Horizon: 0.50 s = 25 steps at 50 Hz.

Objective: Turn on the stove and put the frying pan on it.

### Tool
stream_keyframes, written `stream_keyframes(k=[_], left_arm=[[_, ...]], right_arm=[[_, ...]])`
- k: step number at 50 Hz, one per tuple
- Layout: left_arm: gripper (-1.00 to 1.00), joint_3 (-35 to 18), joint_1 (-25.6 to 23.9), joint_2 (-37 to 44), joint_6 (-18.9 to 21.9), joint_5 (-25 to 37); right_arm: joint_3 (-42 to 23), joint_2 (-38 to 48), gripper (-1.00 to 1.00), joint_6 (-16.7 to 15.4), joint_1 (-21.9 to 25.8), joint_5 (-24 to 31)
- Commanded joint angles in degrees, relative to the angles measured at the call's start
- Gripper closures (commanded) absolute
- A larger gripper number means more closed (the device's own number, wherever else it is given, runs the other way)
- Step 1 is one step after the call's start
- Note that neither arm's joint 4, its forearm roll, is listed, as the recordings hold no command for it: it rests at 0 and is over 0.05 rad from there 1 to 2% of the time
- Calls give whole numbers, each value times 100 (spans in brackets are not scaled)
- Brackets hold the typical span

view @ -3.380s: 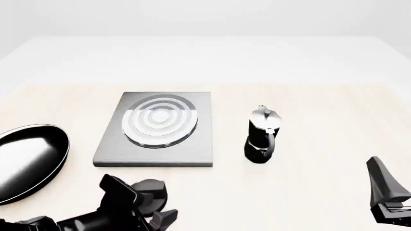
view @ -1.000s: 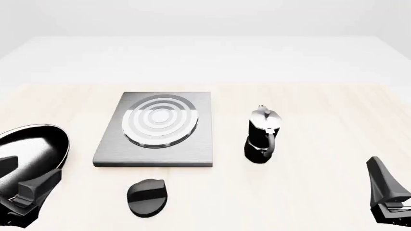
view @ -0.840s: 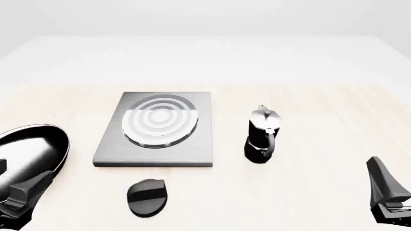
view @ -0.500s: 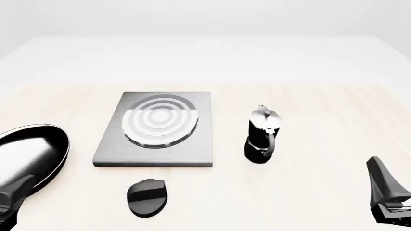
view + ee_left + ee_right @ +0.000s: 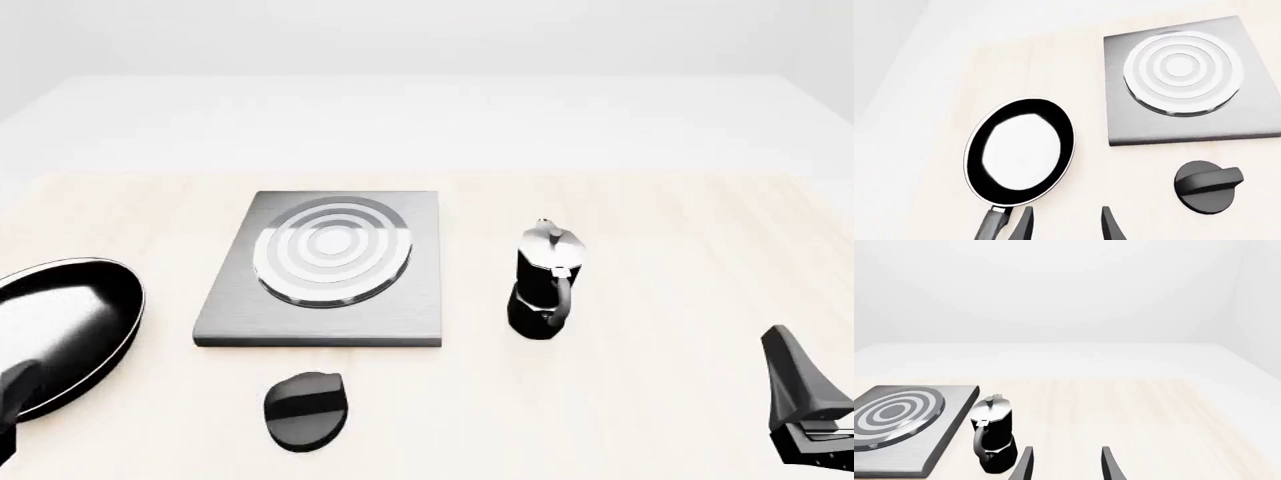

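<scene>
The stove [image 5: 320, 268] is a grey slab with silver burner rings at centre-left of the table. Its black oval knob [image 5: 307, 408] lies apart, just in front of it. The frying pan [image 5: 60, 335] lies on the table left of the stove, with its handle [image 5: 991, 226] pointing toward my side. My left gripper [image 5: 1066, 227] is open and empty. It hovers above the table near the pan's handle, and one fingertip is just beside the handle. Only a sliver of it shows at the front view's lower left edge. My right gripper [image 5: 1066, 467] is open and empty at the near right.
A black-and-silver moka pot [image 5: 543, 283] stands upright right of the stove. It also shows in the right wrist view [image 5: 992, 440]. The right arm [image 5: 801, 405] sits at the lower right corner of the front view.
My left arm has drawn back from the knob, leftward and toward the near edge, and has almost left the front view. The knob now shows uncovered. The right arm has not moved.
</scene>
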Motion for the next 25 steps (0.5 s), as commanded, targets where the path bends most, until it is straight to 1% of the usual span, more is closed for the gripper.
stream_keyframes(k=[1, 5, 10, 11, 12, 14, 15, 17, 20, 21, 22, 24, 25], left_arm=[[-100, -125, 379, 296, 291, -133], [-100, -172, 452, 403, 472, -104], [-100, -285, 576, 539, 553, -84], [-100, -285, 576, 540, 553, -85], [-100, -335, 687, 734, 482, -90], [-100, -399, 696, 741, 475, -69], [-100, -367, 826, 673, 952, -70], [-100, -470, 966, 856, 964, -84], [-100, -515, 1021, 931, 1048, -53], [-100, -606, 1175, 1070, 1051, -121], [-100, -598, 1258, 1122, 1163, -146], [-100, -682, 1344, 1232, 1182, -133], [-100, -703, 1504, 1319, 1322, -154]], right_arm=[[0, 0, -100, -1, 0, 0], [0, -1, -100, 0, -1, 0], [0, 0, -100, 1, 1, 0], [0, 0, -100, 1, 1, 0], [0, 0, -100, 0, 0, 0], [0, 0, -100, 0, 1, 0], [0, -1, -100, 0, -1, 0], [0, 0, -100, -1, -1, 0], [0, 1, -100, 1, 0, 0], [0, 0, -100, 1, 0, 0], [0, 0, -100, 1, 0, 0], [0, 0, -100, -1, 0, 0], [0, 0, -100, 0, 0, 0]])
